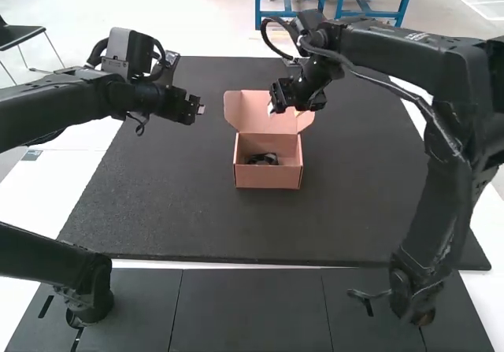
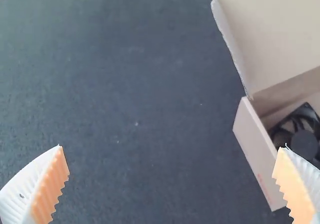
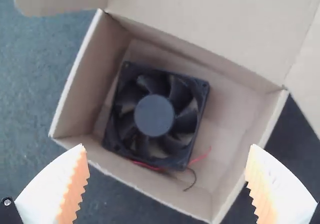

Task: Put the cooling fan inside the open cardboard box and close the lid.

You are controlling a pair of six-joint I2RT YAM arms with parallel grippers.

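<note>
The fan is in the box, lying flat on the bottom, so I think the first half of my job is done. What is left is to shut the lid, which stands up at the back of the box. My right gripper hangs over the box, close to the lid's side flap, partly open and holding nothing. My left gripper hangs over the mat to the left of the box, apart from it, spread wide and also holding nothing. Next, I think I need to get a gripper behind the lid and push it forward and down, so the flaps slip inside the walls. The box looks light and may slide, so the other gripper could hold it in place. The box is thin brown cardboard, smooth, with straight folds. The fan is a black square with a round middle and curved blades around it. Thin red and black wires curl out from one corner, and I would keep them under the lid. The mat is black and looks rough and grainy. The fingers are white with ridges, and their pads are orange with little teeth.
</note>
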